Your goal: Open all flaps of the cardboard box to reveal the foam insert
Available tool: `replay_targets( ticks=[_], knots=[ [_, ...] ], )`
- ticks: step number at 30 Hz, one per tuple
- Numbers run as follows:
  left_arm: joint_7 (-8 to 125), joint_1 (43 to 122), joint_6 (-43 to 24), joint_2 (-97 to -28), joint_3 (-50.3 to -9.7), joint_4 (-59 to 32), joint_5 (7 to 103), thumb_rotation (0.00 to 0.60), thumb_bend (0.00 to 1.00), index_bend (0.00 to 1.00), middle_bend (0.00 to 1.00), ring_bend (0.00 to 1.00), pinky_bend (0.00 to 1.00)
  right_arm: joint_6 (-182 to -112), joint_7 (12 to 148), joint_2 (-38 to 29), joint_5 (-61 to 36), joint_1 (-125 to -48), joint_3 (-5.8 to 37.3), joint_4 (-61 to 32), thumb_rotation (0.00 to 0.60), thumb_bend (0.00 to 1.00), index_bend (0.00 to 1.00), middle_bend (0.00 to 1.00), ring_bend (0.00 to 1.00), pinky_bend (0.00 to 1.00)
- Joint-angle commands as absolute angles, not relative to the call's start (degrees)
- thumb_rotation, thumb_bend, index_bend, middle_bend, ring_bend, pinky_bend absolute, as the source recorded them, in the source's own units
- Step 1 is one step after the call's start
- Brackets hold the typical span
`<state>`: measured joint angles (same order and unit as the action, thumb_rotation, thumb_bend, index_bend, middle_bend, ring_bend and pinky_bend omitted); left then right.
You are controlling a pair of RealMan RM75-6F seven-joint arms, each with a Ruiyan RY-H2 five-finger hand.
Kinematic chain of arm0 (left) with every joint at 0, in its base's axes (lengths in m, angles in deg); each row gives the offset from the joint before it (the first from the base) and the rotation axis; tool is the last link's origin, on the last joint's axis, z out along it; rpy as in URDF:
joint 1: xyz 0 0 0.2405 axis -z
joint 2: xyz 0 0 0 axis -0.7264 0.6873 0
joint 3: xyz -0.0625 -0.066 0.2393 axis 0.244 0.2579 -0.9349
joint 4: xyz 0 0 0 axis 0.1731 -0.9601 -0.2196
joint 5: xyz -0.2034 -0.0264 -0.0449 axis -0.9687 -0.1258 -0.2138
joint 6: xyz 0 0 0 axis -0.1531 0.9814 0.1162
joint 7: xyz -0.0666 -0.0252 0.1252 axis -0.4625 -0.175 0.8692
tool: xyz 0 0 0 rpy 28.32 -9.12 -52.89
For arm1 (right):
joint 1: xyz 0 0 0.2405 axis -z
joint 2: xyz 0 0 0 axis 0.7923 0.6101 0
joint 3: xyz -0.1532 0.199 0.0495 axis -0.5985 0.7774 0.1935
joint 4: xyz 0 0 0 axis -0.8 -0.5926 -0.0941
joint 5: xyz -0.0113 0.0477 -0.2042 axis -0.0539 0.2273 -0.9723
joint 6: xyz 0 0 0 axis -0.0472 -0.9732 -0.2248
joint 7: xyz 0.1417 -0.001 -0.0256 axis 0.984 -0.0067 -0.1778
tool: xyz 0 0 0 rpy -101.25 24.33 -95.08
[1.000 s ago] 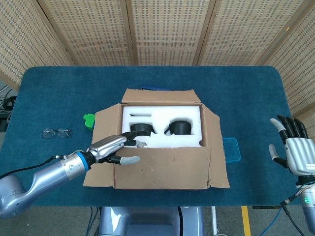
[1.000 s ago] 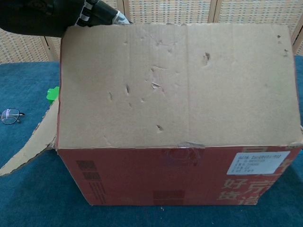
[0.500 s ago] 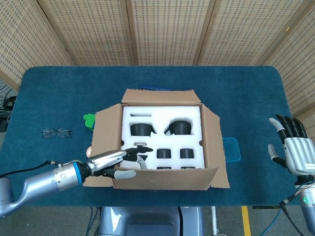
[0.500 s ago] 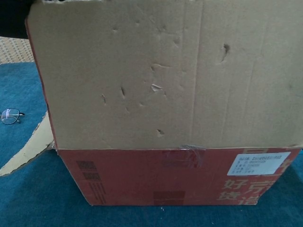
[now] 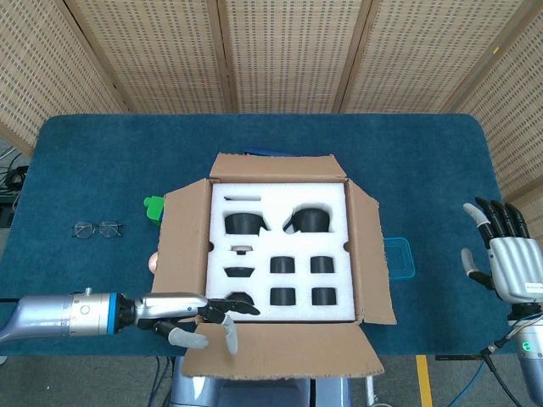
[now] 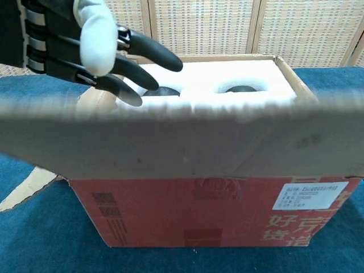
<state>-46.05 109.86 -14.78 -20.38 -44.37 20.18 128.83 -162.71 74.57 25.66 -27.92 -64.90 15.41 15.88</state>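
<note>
The cardboard box (image 5: 361,254) stands mid-table with all its flaps folded outward. The white foam insert (image 5: 280,199) lies bare, with dark parts in several cut-outs. The front flap (image 5: 284,349) hangs out past the table's near edge; in the chest view this front flap (image 6: 187,142) is a blurred band above the box's red front wall (image 6: 170,213). My left hand (image 5: 191,312) lies at the front left corner, its dark fingers reaching over the foam's edge and the thumb above the flap, gripping nothing. The same left hand (image 6: 85,45) hovers over the foam insert (image 6: 250,77). My right hand (image 5: 507,254) hangs with fingers spread over the table's right edge.
A pair of glasses (image 5: 96,229) lies at the left, and a green object (image 5: 153,207) sits beside the left flap. A blue container (image 5: 400,259) peeks from under the right flap. Something blue (image 5: 267,153) lies behind the rear flap.
The front flap has swung from covering the foam's front part, through upright, down toward me. My left hand moved with it to the front left corner. The right hand stayed still.
</note>
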Motion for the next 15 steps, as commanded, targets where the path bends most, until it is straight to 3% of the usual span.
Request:
replay_targets(
  ticks=[1, 8, 14, 15],
  knots=[
    [-44.1, 110.5, -14.3, -20.1, -45.3, 20.0, 127.6, 0.059, 0.17, 0.36, 0.0, 0.0, 0.0, -162.7, 74.5, 25.7, -27.8, -64.9, 15.5, 16.0, 0.6, 0.5, 0.11, 0.07, 0.0, 0.04],
    [-39.0, 111.4, -16.0, -20.0, -46.9, 20.3, 123.3, 0.058, 0.18, 0.36, 0.0, 0.0, 0.0, -162.9, 74.7, 26.0, -27.8, -64.7, 15.4, 16.1, 0.6, 0.51, 0.11, 0.07, 0.0, 0.04],
    [-18.9, 107.0, -22.4, -18.7, -44.3, 22.3, 111.7, 0.052, 0.27, 0.36, 0.0, 0.0, 0.0, -162.7, 75.3, 26.0, -27.8, -64.7, 15.4, 15.6, 0.6, 0.51, 0.11, 0.07, 0.0, 0.04],
    [-15.6, 106.1, -23.1, -18.5, -43.8, 22.6, 109.9, 0.074, 0.27, 0.36, 0.0, 0.0, 0.0, -162.7, 75.4, 26.0, -27.8, -64.7, 15.4, 15.5, 0.6, 0.51, 0.11, 0.07, 0.0, 0.04]
  ],
)
